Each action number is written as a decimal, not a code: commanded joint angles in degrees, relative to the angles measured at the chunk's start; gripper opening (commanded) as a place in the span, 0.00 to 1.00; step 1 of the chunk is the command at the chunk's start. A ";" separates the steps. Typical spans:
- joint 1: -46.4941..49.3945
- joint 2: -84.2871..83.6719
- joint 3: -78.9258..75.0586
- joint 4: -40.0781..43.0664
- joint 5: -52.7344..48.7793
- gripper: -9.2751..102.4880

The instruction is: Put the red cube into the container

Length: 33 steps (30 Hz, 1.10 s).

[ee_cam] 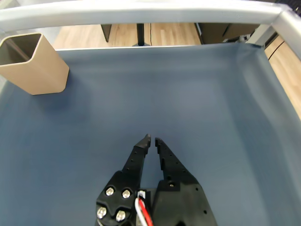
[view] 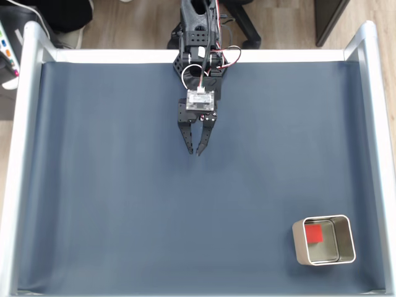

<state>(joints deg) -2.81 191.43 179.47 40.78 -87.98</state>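
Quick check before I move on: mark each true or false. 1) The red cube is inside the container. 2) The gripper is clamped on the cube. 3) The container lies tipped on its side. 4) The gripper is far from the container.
1) The red cube is inside the container: true, it lies toward the left of the tin's floor in the fixed view.
2) The gripper is clamped on the cube: false, its jaws are nearly closed on nothing.
3) The container lies tipped over: false, it stands upright with its opening facing up.
4) The gripper is far from the container: true, bare blue mat separates them.
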 commanded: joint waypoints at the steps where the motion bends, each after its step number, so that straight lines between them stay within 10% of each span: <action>1: 0.09 0.79 -0.26 3.69 1.05 0.08; 33: -1.76 0.79 -0.18 34.10 -2.20 0.08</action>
<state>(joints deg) -3.78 192.57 179.65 74.36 -90.35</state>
